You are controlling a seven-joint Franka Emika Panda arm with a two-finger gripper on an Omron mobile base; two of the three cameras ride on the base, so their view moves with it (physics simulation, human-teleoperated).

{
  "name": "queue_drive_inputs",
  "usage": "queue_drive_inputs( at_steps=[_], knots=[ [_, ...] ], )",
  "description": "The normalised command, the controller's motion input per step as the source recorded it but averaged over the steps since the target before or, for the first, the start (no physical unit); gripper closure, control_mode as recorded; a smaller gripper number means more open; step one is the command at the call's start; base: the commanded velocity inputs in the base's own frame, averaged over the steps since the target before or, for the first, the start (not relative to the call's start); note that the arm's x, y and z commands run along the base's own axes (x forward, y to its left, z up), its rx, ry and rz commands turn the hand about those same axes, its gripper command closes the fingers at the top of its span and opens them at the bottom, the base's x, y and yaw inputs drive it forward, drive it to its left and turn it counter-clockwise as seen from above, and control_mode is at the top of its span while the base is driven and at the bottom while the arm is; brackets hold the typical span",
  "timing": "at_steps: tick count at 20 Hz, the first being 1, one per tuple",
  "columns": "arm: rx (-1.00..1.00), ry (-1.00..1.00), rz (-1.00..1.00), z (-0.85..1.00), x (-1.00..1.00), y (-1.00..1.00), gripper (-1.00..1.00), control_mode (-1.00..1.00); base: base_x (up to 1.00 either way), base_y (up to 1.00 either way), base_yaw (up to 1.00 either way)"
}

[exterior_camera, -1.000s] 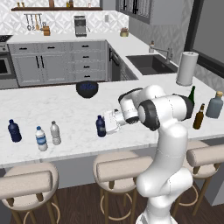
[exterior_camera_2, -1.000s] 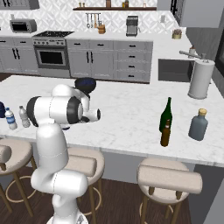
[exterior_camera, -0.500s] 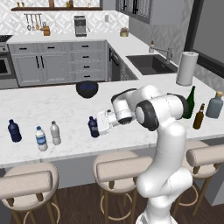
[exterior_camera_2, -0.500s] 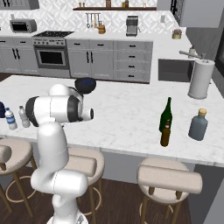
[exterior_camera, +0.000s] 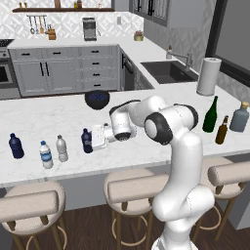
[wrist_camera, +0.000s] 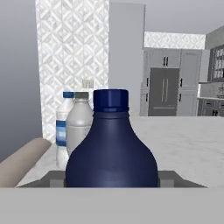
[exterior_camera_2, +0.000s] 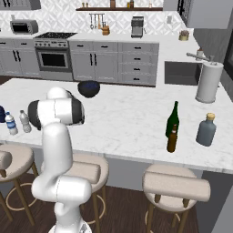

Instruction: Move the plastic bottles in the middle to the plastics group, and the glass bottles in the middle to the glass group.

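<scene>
From the left base view, the gripper [exterior_camera: 95, 137] closes on the navy bottle [exterior_camera: 87, 140], low over the counter [exterior_camera: 49, 117]. Beyond it stand the clear greyish bottle [exterior_camera: 61, 148] and blue-banded bottle [exterior_camera: 46, 155]. In the hand view, the navy bottle [wrist_camera: 111, 144] sits squarely between the fingertips.
</scene>
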Motion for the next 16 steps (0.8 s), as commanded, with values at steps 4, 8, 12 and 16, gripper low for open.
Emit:
queue_drive_inputs(
  at_steps=[4,8,12,16],
  knots=[
    [0.02,0.02,0.03,0.06,0.37,0.50,1.00,-1.00,0.00,0.00,0.00],
    [0.00,0.05,0.06,-0.02,0.35,0.27,1.00,-1.00,0.00,0.00,0.00],
    [0.03,0.09,0.07,-0.05,0.35,0.44,1.00,-1.00,0.00,0.00,0.00],
    [0.02,0.09,0.07,-0.11,0.31,0.48,1.00,-1.00,0.00,0.00,0.00]
  ],
)
